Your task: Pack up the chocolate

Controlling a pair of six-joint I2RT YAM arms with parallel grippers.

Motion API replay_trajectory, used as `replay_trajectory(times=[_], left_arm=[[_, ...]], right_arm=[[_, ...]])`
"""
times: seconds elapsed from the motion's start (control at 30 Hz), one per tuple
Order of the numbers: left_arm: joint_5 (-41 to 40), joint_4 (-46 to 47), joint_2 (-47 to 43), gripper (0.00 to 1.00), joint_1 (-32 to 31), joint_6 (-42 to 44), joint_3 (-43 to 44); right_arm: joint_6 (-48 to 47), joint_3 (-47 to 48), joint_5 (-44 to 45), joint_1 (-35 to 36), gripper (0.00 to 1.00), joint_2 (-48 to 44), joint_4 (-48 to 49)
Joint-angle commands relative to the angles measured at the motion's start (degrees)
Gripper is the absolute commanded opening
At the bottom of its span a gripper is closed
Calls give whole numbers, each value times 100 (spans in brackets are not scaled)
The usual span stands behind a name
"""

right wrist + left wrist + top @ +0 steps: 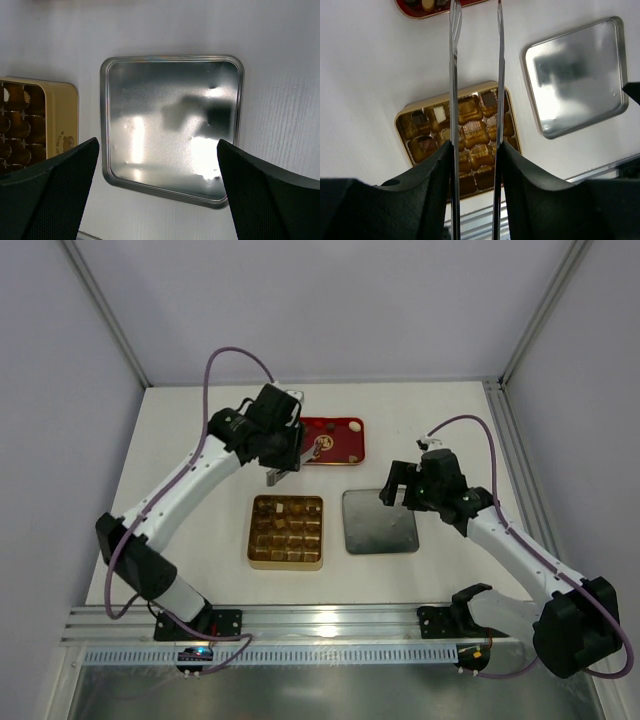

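Small chocolate pieces sit in the gold gridded box (286,563): a white one (439,112) and dark ones (420,119) show in the left wrist view. More pieces (352,426) lie in the red tray (335,445) at the back. My left gripper (278,462) hovers between box and tray, shut on metal tongs (453,75). The blades stand apart and empty, with their tips by the tray's near edge. My right gripper (400,485) is open and empty above the silver lid (380,522).
The silver lid (172,125) lies flat, inside up, just right of the gold box (62,115). A metal rail (330,622) runs along the table's near edge. Frame posts and grey walls bound the table.
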Motion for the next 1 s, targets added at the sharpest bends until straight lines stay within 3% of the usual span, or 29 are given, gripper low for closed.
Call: replay_trajectory(times=[0.0,0.4,0.97], left_arm=[[-102,192,625,42,72,405,629],[-418,209,2234,43,274,494,1667],[-788,253,2921,42,801,493,2186]], right_arm=[[-95,109,36,-29,100,-255,-29],[-148,4,-79,-38,100,-335,-11],[-271,162,-167,-38,100,-159,-11]])
